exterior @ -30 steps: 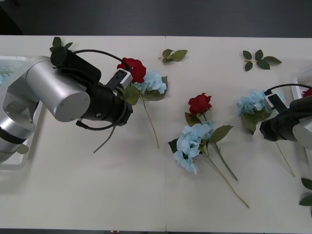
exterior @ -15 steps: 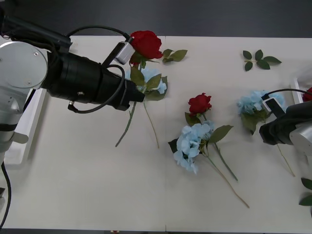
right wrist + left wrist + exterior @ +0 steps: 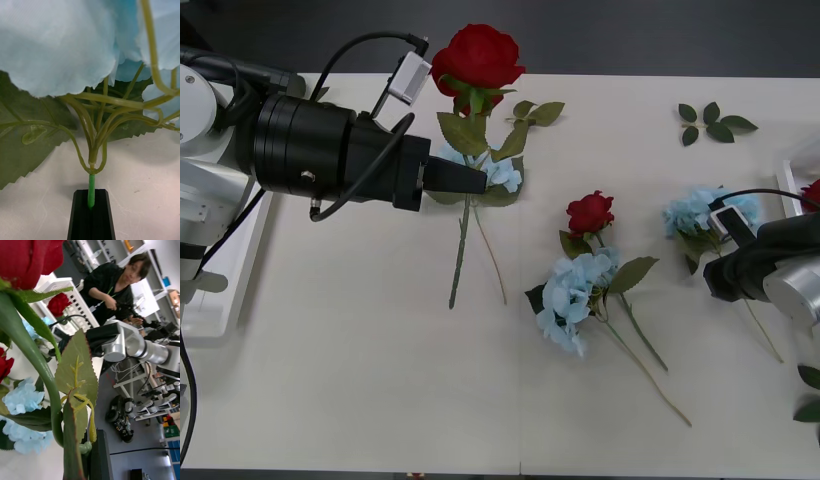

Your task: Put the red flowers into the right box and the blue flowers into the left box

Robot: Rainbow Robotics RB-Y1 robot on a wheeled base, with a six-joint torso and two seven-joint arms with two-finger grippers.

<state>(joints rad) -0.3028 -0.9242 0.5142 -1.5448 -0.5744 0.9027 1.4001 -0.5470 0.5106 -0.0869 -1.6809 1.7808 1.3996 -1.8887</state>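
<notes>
My left gripper (image 3: 471,181) is shut on the stem of a red flower (image 3: 477,54), held up above the table with its stem hanging down. In the left wrist view the black fingers (image 3: 99,455) clamp that green stem under the bloom (image 3: 28,257). At the right, my right gripper (image 3: 713,271) is shut on the stem of a blue flower (image 3: 695,212) lying on the table; its stem sits between the black fingertips (image 3: 80,213). The left box (image 3: 225,300) lies at the left edge. The right box (image 3: 798,168) shows partly at the right edge, with a red flower (image 3: 812,191) in it.
Another red flower (image 3: 590,212) and a blue flower (image 3: 574,296) lie mid-table, their stems pointing toward the front edge. A further blue flower (image 3: 501,172) lies behind the held stem. Leaf sprigs (image 3: 538,112) (image 3: 713,122) rest near the far edge.
My left gripper has raised the red flower off the table and swung it toward the far edge, so the stem now hangs free. My right gripper edged left onto the blue flower's stem.
</notes>
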